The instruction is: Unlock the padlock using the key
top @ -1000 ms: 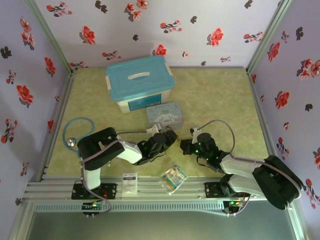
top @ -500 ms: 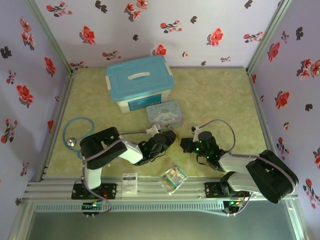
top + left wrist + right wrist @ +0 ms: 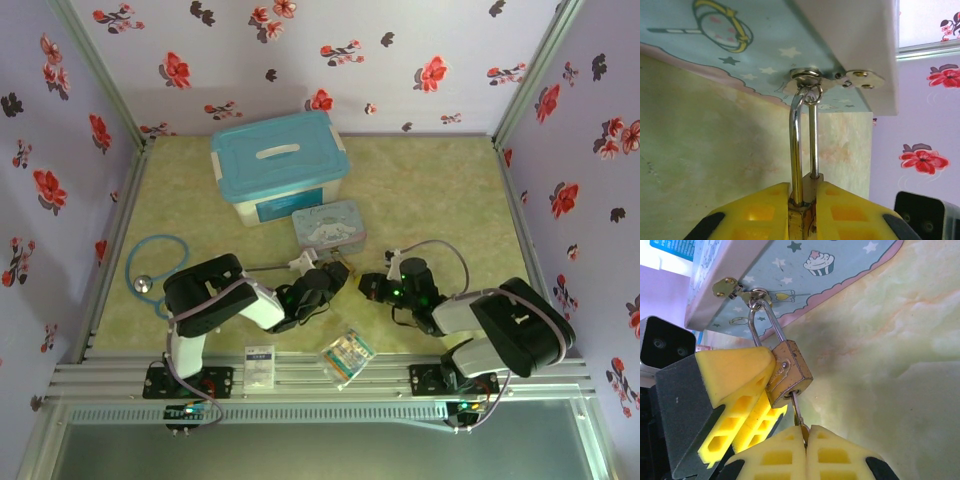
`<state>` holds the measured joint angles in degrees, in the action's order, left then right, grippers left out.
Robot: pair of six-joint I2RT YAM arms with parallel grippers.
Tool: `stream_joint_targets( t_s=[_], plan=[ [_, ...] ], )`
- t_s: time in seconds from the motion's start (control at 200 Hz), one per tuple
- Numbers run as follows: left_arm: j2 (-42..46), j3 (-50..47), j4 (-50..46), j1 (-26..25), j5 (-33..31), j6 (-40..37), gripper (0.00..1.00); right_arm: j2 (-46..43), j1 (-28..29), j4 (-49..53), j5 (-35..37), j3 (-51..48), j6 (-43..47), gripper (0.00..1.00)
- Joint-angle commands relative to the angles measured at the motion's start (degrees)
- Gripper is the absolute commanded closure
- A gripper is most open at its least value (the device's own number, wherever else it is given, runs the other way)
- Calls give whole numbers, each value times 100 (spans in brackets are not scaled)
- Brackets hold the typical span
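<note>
One padlock (image 3: pixel 790 371) clamped in left pincer (image 3: pixel 803 197), one key (image 3: pixel 797 409) in its keyhole pinched tight by right pincer (image 3: pixel 805 436)

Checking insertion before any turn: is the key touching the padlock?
Touching. The right wrist view shows the key, pinched by the right gripper, entering the underside of the padlock with no gap.

Black-and-white arms (image 3: pixel 205 290) (green lights, looping grey cables) end in yellow fingers (image 3: pixel 870 205) with square hollows.
</note>
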<state>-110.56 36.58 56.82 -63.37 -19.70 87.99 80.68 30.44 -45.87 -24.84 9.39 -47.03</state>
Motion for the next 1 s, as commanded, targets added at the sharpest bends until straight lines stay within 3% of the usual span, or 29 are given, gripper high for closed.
stream_joint_targets(
  t_s=[0.0,0.195,0.36,0.52,0.765,0.995],
  plan=[
    [-48,4,627,-114,373,17,100,-112,-193,-52,-680,218,128,100],
    [-273,0,1017,-74,583,8,100,21,-527,583,-1737,612,306,100],
    [-348,-62,1299,-51,749,-41,100,563,-589,28,-2093,730,-21,100],
    [-251,-115,1256,-24,819,-137,100,834,-775,-440,-2243,715,-234,100],
    [-300,-102,1296,-6,929,-97,100,545,-880,685,-2055,876,351,100],
    [-262,-148,1334,27,972,-106,100,679,-1128,177,-2168,719,13,100]
  ],
)
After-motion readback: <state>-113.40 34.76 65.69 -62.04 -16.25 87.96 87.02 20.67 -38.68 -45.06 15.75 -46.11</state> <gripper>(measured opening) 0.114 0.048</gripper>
